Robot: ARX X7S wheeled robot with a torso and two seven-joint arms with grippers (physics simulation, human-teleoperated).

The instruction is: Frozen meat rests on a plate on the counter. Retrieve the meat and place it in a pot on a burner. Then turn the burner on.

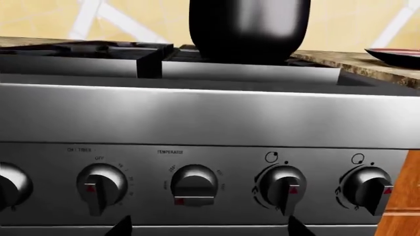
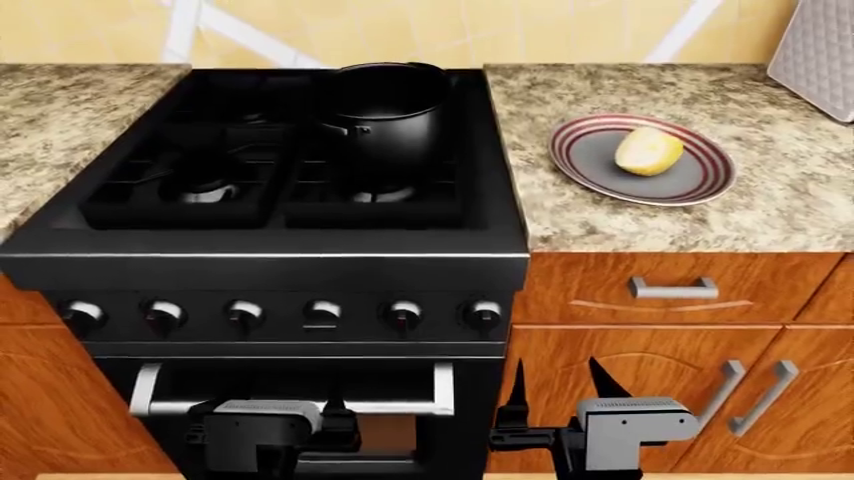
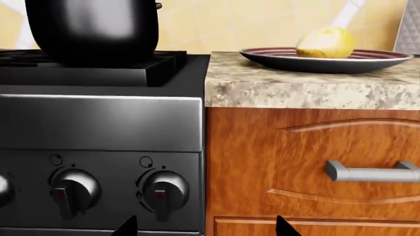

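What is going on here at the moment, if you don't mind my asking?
Nothing is being handled yet. The meat sits on the plate on the counter, right of the stove. The pot stands on a back burner. Both the left gripper and the right gripper hang open and empty, low, the left in front of the oven, the right in front of the wooden cabinet beside it.

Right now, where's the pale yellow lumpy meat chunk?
The pale yellow lumpy meat chunk sits on the round grey red-ringed plate, on the speckled granite counter right of the black stove in the head view.

Pot [image 1: 249,27] top cut off; left tool [image 2: 336,415] fingers' spacing unclear.
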